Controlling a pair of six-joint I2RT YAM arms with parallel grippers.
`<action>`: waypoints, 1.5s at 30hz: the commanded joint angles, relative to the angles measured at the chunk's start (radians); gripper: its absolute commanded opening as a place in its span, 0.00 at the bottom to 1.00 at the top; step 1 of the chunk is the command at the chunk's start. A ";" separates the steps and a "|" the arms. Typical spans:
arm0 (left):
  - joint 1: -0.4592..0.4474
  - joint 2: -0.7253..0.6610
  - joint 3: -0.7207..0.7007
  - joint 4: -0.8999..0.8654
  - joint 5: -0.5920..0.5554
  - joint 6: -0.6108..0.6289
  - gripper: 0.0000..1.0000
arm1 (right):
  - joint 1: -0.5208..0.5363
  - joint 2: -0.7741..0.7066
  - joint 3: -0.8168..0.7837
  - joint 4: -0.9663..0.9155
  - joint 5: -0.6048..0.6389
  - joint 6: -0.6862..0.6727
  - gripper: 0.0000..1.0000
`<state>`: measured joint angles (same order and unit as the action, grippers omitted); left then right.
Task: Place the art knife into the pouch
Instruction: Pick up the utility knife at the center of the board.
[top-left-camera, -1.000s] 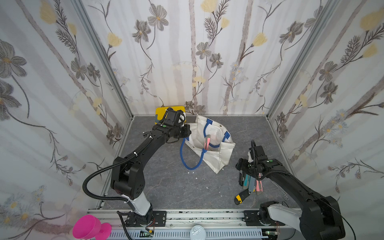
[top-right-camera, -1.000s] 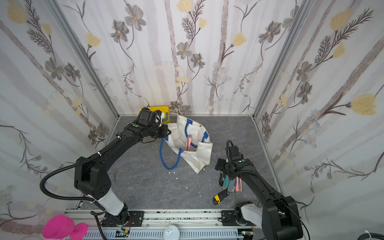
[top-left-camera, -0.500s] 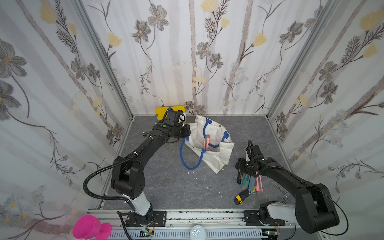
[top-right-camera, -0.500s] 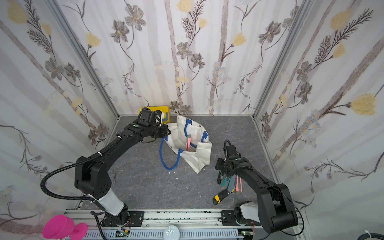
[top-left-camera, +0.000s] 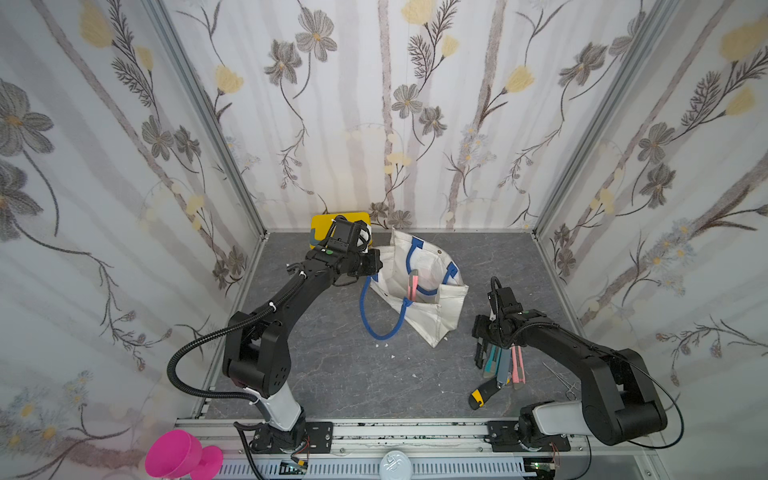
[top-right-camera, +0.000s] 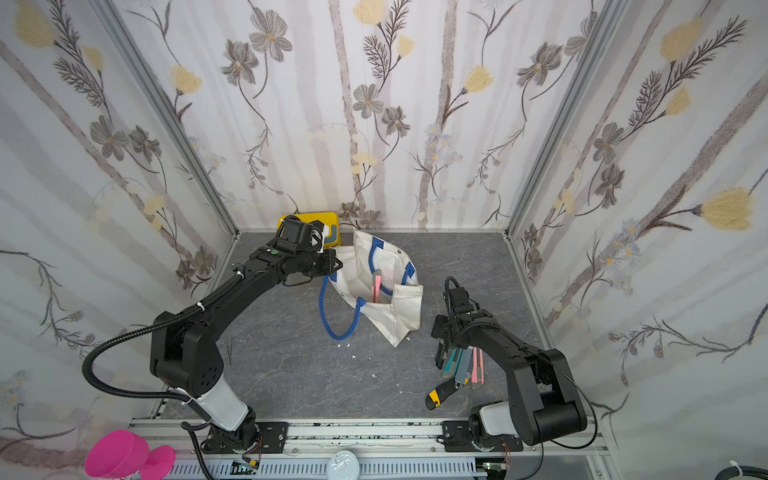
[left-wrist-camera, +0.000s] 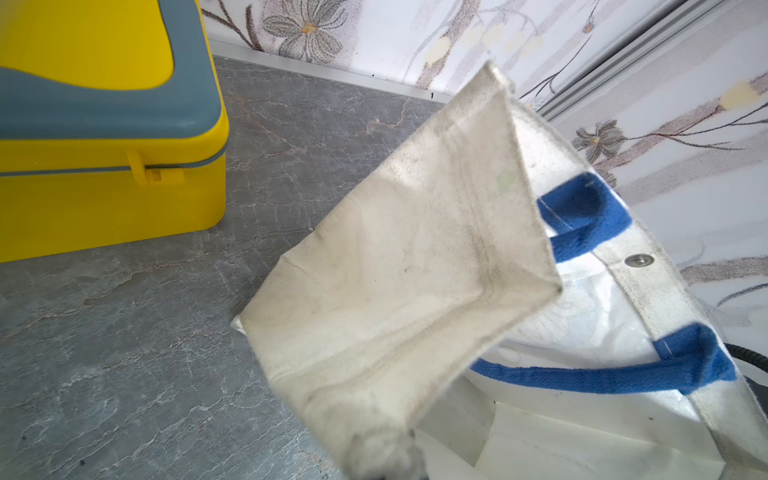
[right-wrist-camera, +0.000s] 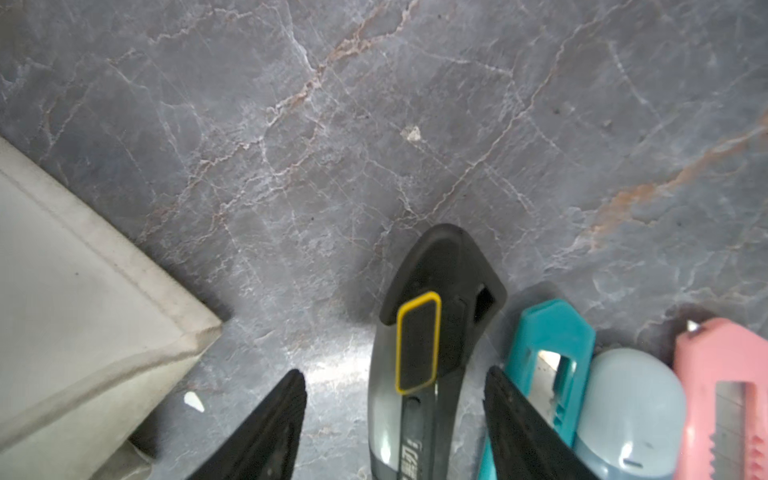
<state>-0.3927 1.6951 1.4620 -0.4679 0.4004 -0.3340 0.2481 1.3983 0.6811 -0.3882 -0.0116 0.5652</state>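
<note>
The right gripper (right-wrist-camera: 395, 371) hovers at the grey table (top-left-camera: 332, 365), fingers spread wide either side of the black-and-yellow art knife (right-wrist-camera: 436, 270), which lies flat beside three other cutters (right-wrist-camera: 552, 328). Well apart, the left gripper (top-left-camera: 370, 266) is clamped on the rim of the open pouch (top-left-camera: 432, 307).

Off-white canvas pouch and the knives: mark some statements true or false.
1. The left end effector pinches the rim of the off-white canvas pouch with blue rope handles. True.
2. A pink snap-off knife stands inside the pouch. True.
3. The right end effector is shut on the black, yellow-trimmed utility knife. False: its jaws stand open astride it.
4. The yellow plastic box has its lid open. False: the lid is shut.
</note>
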 joint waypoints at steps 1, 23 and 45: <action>0.001 -0.001 0.000 0.018 0.012 0.001 0.00 | 0.001 0.028 0.014 0.037 0.030 -0.008 0.63; 0.001 0.004 -0.003 0.021 0.016 0.000 0.00 | 0.000 -0.112 0.096 0.016 0.076 -0.034 0.12; 0.001 0.001 -0.005 0.021 0.006 -0.001 0.00 | 0.164 -0.171 0.630 -0.110 0.137 -0.052 0.06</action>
<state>-0.3927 1.6981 1.4616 -0.4671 0.4061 -0.3351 0.3744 1.2076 1.2743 -0.5213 0.1097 0.5007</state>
